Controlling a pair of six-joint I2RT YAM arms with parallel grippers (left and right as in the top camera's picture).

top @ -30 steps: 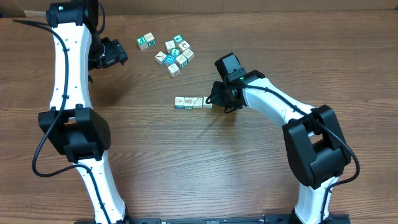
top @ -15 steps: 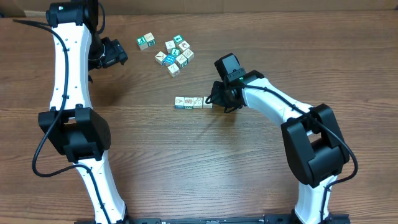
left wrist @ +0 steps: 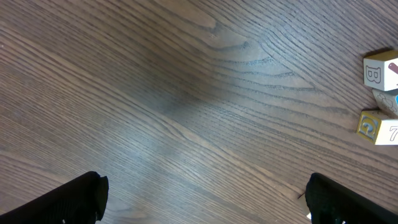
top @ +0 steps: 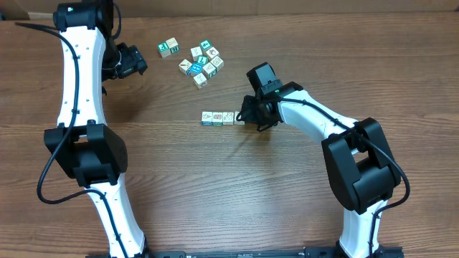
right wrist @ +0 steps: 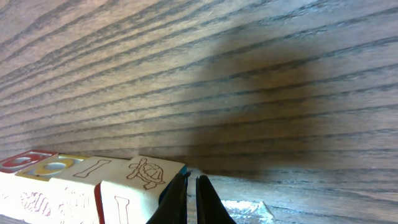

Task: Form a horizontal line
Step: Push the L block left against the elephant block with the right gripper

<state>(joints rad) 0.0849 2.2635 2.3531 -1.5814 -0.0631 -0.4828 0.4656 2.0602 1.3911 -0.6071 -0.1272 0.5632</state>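
The horizontal line [top: 222, 118] is a short straight row of cream-and-teal picture cubes at the table's middle. It also shows in the right wrist view [right wrist: 81, 177], where its end cube bears a turtle drawing [right wrist: 146, 173]. My right gripper [top: 248, 115] sits low at the row's right end. Its fingers [right wrist: 191, 186] are pressed nearly together, empty, with the left finger against the turtle cube's side. My left gripper [top: 138, 61] hovers at the far left. Its fingers [left wrist: 208, 202] are spread wide over bare wood and hold nothing.
An irregular bunch of similar cubes [top: 201, 62] lies behind the row, with two cubes [top: 168, 48] apart to its left. Three of these cubes [left wrist: 380, 71] [left wrist: 376, 126] show at the right edge of the left wrist view. Bare wood lies at the far left.
My right arm has edged very slightly left toward the row's right end. The cubes and the left arm have not visibly moved.
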